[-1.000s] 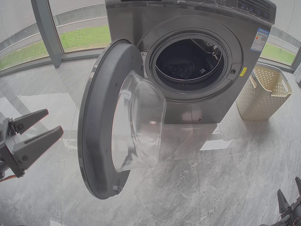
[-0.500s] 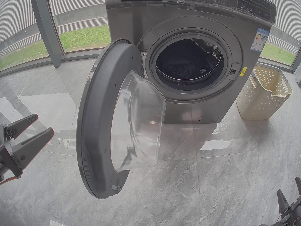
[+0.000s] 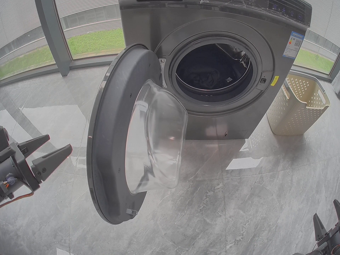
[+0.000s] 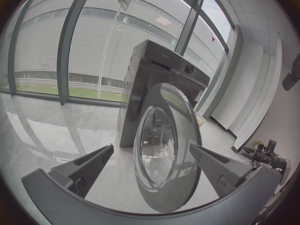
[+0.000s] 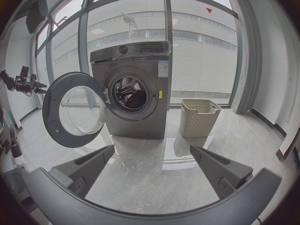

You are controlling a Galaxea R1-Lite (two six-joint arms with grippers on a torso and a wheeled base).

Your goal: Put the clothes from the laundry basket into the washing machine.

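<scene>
So the washing machine [image 3: 212, 71] has its door [image 3: 117, 135] swung wide open, and there's a dark heap of clothes [image 3: 203, 78] already sitting in the drum. The laundry basket [image 3: 299, 105] stands just beside the machine on the right and looks empty from here, though I can't see its bottom. Both the left gripper [image 3: 59, 142] and the right gripper [image 5: 152, 147] are spread wide, holding nothing. I'd say loading is about done. The left gripper is near the door's outer face, so pushing it shut seems next.
</scene>
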